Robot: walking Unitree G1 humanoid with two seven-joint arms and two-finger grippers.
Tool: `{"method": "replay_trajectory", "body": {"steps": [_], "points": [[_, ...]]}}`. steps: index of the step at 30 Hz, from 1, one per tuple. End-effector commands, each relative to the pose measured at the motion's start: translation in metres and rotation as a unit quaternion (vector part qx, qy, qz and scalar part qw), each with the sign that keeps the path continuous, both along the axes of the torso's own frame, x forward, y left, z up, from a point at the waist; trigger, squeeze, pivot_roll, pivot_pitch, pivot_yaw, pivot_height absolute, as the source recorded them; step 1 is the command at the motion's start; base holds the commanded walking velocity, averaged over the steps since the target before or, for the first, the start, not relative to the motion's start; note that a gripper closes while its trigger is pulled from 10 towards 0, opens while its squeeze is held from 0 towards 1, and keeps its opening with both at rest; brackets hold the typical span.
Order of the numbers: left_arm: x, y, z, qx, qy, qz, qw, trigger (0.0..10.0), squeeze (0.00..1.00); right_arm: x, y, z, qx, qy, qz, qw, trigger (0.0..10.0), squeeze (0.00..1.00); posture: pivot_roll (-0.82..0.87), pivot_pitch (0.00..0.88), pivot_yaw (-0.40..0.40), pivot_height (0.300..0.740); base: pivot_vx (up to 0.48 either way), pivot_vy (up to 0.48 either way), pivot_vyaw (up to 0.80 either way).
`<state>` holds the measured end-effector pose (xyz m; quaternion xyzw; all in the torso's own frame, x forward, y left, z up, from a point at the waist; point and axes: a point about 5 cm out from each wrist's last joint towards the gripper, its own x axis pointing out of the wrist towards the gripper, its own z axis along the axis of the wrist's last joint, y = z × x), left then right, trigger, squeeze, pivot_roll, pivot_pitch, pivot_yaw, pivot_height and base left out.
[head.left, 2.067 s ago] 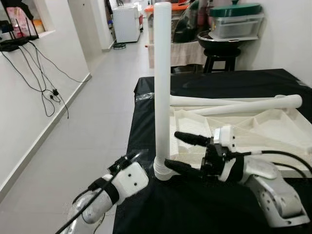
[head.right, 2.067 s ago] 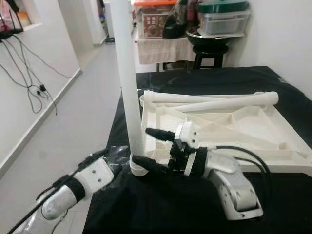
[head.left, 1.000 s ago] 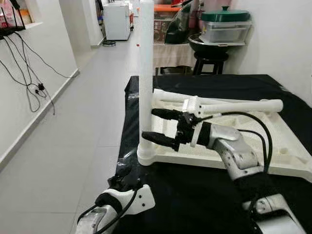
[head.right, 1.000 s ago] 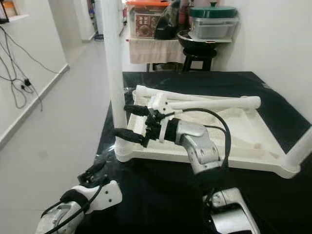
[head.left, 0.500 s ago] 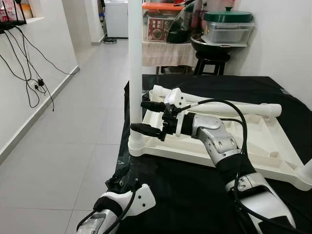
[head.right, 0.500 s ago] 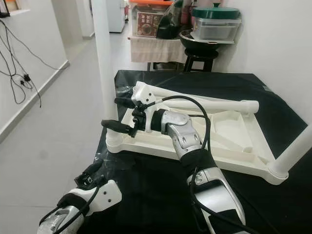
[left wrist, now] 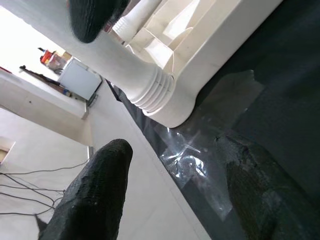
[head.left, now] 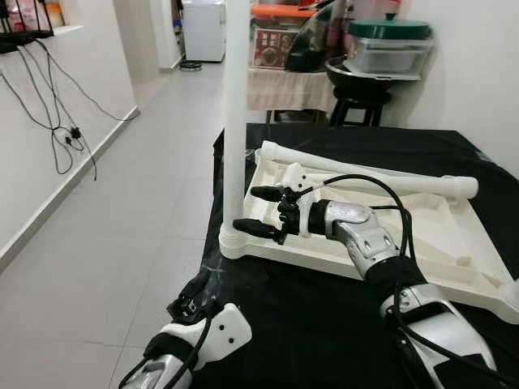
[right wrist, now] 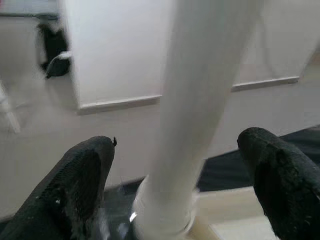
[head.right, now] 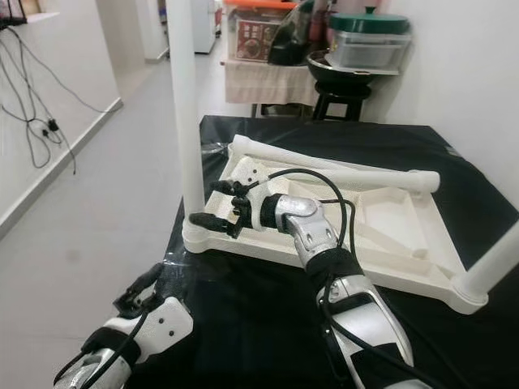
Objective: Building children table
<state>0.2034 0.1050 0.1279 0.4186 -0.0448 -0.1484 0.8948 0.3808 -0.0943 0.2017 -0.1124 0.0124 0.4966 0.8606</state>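
Note:
A white children's table top (head.left: 454, 267) lies upside down on a black-covered table (head.left: 324, 340). One white leg (head.left: 235, 105) stands upright in the top's near left corner socket (left wrist: 155, 95). My right gripper (head.left: 256, 210) is open just short of the low part of this leg (right wrist: 195, 110), not touching it. Two loose legs (head.left: 381, 180) lie across the far side of the top. Another fitted leg (head.right: 496, 266) rises at the near right corner. My left gripper (head.left: 191, 304) is open, low at the table's near left edge below that socket.
The black table's left edge (head.left: 212, 235) drops to tiled floor (head.left: 105, 235). Cables (head.left: 61, 138) hang on the left wall. Behind the table stand a stool with a black wok (head.left: 357, 77), a green-lidded container (head.left: 388, 44) and a white appliance (head.left: 203, 28).
The camera has shifted and pulled back over the two seconds. My right arm has reached forward, its open fingers now just short of the upright leg's lower part. The left arm stays low.

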Motion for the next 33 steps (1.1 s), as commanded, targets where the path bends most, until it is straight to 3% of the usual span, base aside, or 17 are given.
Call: {"method": "replay_trajectory", "body": {"steps": [1, 5, 9, 12, 13, 15, 19, 20, 25, 29, 30, 31, 33], "points": [[-0.003, -0.001, 0.001, 0.002, -0.008, -0.008, 1.0, 10.0, 0.0, 0.005, 0.001, 0.01, 0.014, -0.017, -0.02, 1.0, 10.0, 0.0, 0.16, 0.0, -0.086, 0.74, 0.0, 0.0, 0.0], [-0.004, -0.002, 0.001, 0.003, -0.01, -0.01, 1.0, 10.0, 0.0, 0.006, 0.012, 0.018, 0.054, -0.021, -0.023, 0.998, 10.0, 0.0, 0.16, 0.0, -0.086, 0.74, 0.0, 0.0, 0.0], [-0.006, -0.003, 0.001, -0.002, -0.008, -0.014, 1.0, 10.0, 0.0, -0.005, 0.05, 0.032, 0.13, -0.031, 0.057, 0.989, 10.0, 0.0, 0.17, 0.0, -0.091, 0.74, 0.0, 0.0, 0.0], [-0.006, -0.004, 0.001, -0.002, -0.007, -0.014, 1.0, 10.0, 0.0, -0.008, 0.056, 0.032, 0.132, -0.032, 0.071, 0.988, 10.0, 0.0, 0.17, 0.0, -0.094, 0.74, 0.0, 0.0, 0.0], [-0.006, -0.004, 0.0, -0.003, -0.004, -0.014, 1.0, 10.0, 0.0, -0.01, 0.067, 0.031, 0.129, -0.031, 0.077, 0.988, 10.0, 0.0, 0.17, 0.0, -0.096, 0.74, 0.0, 0.0, 0.0], [-0.006, -0.004, 0.0, -0.003, -0.004, -0.014, 1.0, 10.0, 0.0, -0.01, 0.067, 0.031, 0.129, -0.031, 0.077, 0.988, 10.0, 0.0, 0.17, 0.0, -0.096, 0.74, 0.0, 0.0, 0.0], [-0.006, -0.005, -0.001, -0.005, -0.001, -0.015, 1.0, 10.0, 0.0, -0.006, 0.079, 0.029, 0.126, -0.031, 0.041, 0.991, 10.0, 0.0, 0.18, 0.0, -0.102, 0.74, 0.0, 0.0, 0.0], [-0.006, -0.006, -0.001, -0.005, 0.0, -0.015, 1.0, 10.0, 0.0, -0.004, 0.082, 0.027, 0.124, -0.03, 0.021, 0.992, 0.0, 0.0, 0.19, 0.0, -0.103, 0.74, 0.0, 0.0, 0.0], [-0.006, -0.006, -0.002, -0.005, 0.0, -0.015, 1.0, 10.0, 0.0, -0.003, 0.08, 0.026, 0.121, -0.028, 0.024, 0.992, 0.0, 0.0, 0.19, 0.0, -0.103, 0.74, 0.0, 0.0, 0.0], [-0.006, -0.006, -0.002, -0.004, 0.001, -0.015, 1.0, 10.0, 0.0, -0.004, 0.066, 0.023, 0.103, -0.032, 0.051, 0.993, 0.0, 0.0, 0.17, 0.0, -0.094, 0.74, 0.0, 0.0, 0.0], [-0.006, -0.006, -0.002, -0.005, 0.002, -0.015, 1.0, 10.0, 0.0, -0.005, 0.054, 0.02, 0.088, -0.034, 0.066, 0.993, 0.0, 0.0, 0.17, 0.0, -0.092, 0.74, 0.0, 0.0, 0.0], [-0.006, -0.006, -0.002, -0.005, 0.002, -0.015, 1.0, 10.0, 0.0, -0.005, 0.054, 0.02, 0.088, -0.034, 0.066, 0.993, 0.0, 0.0, 0.17, 0.0, -0.092, 0.74, 0.0, 0.0, 0.0], [-0.006, -0.006, -0.002, -0.005, 0.003, -0.015, 1.0, 10.0, 0.0, -0.006, 0.017, 0.016, 0.044, -0.029, 0.077, 0.996, 0.0, 0.0, 0.15, 0.0, -0.085, 0.74, 0.0, 0.0, 0.0]]}}
